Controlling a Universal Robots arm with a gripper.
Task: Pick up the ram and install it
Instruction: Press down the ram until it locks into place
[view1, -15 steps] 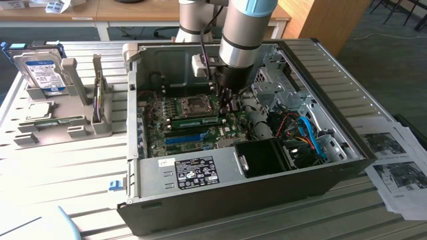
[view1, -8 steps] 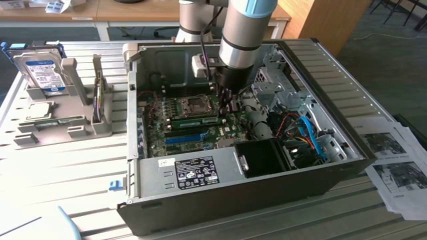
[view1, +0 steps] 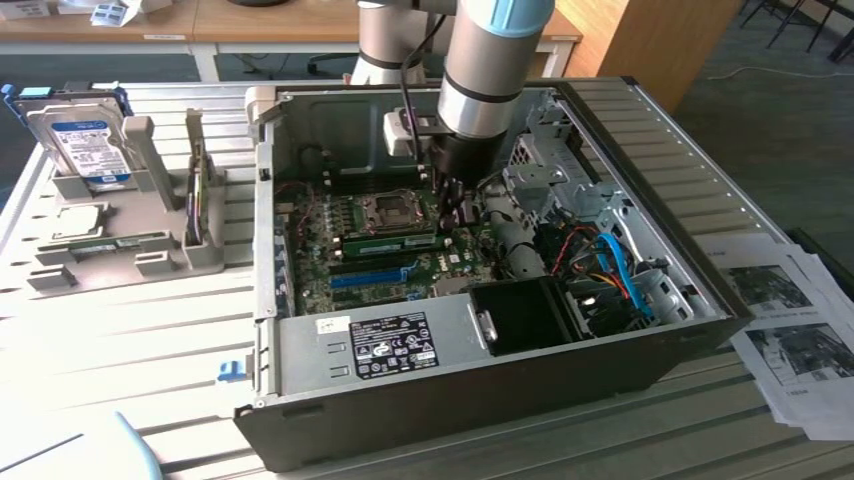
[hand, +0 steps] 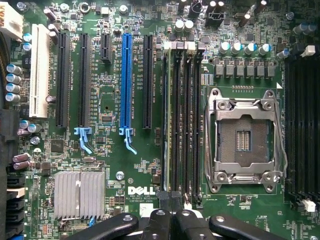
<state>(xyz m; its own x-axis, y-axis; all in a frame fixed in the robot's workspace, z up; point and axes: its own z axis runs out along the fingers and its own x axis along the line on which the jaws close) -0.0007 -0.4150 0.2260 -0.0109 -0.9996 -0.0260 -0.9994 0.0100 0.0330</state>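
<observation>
The task is looking well advanced. The ram (view1: 394, 241), a thin green stick with a pale label, is standing on edge in a motherboard slot just on the near side of the CPU socket (view1: 396, 208), inside the open computer case (view1: 400, 400). The pincer (view1: 447, 212) is hanging over the ram's end toward the exterior view's right. Its dark fingers are pressing together and gripping nothing. I cannot tell whether they are touching the stick's top edge. The latches are not showing either, so I am judging full seating as unconfirmed.

From the wrist, the motherboard (hand: 107, 97) is showing as matte green, crowded with silver-topped round capacitors. Long black plastic memory slots (hand: 182, 120) are lying beside one bright blue slot (hand: 125, 80), and a ribbed silver heatsink (hand: 79, 192) is sitting near the pincer (hand: 170, 201). A shiny metal frame is ringing the socket.

The case is looking like grey sheet steel, and it is sitting on a pale slatted counter (view1: 134, 340)
</observation>
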